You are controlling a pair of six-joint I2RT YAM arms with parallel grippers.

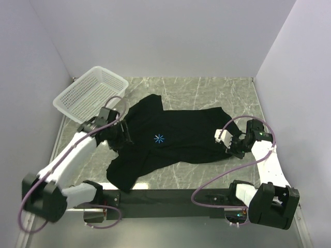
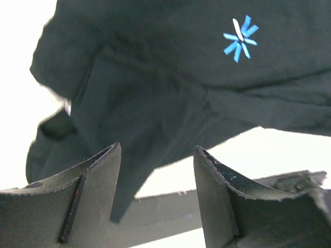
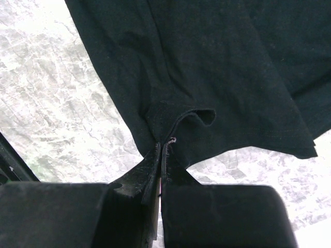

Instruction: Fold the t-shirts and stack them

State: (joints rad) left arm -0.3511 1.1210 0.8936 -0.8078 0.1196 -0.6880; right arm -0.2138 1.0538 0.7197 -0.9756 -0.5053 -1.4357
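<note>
One black t-shirt (image 1: 176, 135) lies spread, one white basket (image 1: 83, 98) near it

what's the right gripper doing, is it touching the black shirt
Touching. The right wrist view shows the right gripper shut on a raised fold at the shirt edge, cloth pinched between its fingertips.

the t-shirt (image 2: 155, 103) is running off the top and right edges of the left wrist view, and the worktop (image 2: 289, 150) beside it is washing out to blank white. in the right wrist view the cloth is getting cut off at the top and right, its pinched edge disappearing between the closed fingers of the right gripper (image 3: 161, 147). from above, the left gripper (image 1: 125, 136) is covering what is probably a sleeve.
</note>
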